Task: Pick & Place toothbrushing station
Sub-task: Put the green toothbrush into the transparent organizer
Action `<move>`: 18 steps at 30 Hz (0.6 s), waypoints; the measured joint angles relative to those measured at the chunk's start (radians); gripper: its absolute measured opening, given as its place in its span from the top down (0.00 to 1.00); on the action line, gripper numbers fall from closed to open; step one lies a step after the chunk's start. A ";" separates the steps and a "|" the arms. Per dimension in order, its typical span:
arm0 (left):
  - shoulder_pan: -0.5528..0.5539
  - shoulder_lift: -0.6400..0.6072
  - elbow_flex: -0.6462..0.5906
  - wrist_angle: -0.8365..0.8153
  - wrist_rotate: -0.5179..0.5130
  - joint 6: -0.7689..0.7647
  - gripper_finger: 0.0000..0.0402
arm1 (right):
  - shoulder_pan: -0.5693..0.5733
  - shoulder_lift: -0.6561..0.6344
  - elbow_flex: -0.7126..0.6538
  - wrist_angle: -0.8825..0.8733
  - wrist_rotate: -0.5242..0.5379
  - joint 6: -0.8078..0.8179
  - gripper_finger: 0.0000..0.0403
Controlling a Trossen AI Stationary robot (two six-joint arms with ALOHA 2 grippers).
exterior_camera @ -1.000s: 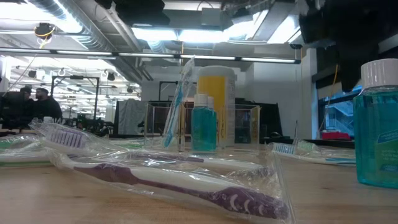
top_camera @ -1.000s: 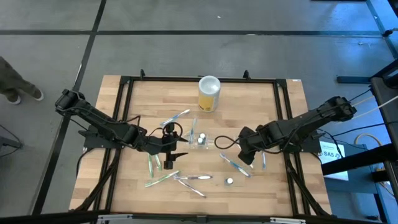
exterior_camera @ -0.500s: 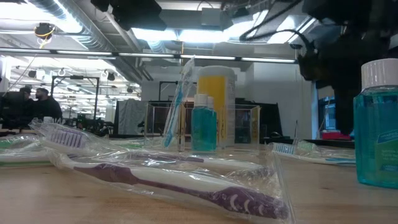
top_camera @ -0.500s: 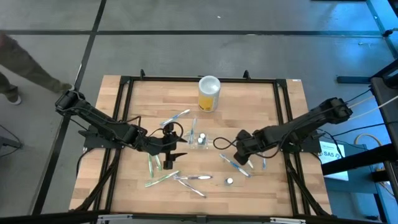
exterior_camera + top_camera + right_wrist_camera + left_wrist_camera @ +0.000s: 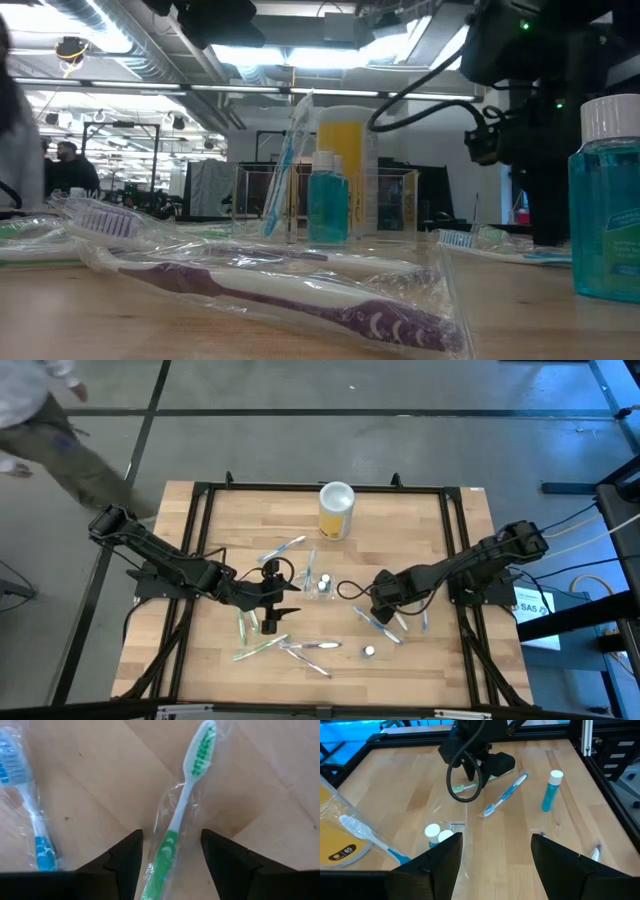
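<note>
Wooden table (image 5: pixel 450 660), clear toothbrushing station (image 5: pixel 322 584) faint, perhaps half-hidden.

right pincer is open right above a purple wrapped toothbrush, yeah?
Not purple. The right wrist view shows the right pincer open right above a green wrapped toothbrush; a blue one lies beside it.

A yellow canister (image 5: pixel 336 511) with a white lid stands at the far edge of the wooden tabletop (image 5: pixel 440 660). Wrapped toothbrushes lie scattered, a purple one (image 5: pixel 300 297) nearest. A person (image 5: pixel 55 435) walks past.
</note>
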State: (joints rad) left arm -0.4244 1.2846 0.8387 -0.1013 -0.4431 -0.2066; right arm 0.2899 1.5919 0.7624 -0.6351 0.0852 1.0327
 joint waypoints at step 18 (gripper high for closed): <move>-0.027 0.000 0.000 0.000 -0.003 -0.001 0.42 | -0.033 0.013 0.000 -0.014 -0.025 0.002 0.96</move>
State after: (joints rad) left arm -0.4519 1.2846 0.8387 -0.1013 -0.4465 -0.2073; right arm 0.2565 1.6051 0.7628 -0.6490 0.0601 1.0343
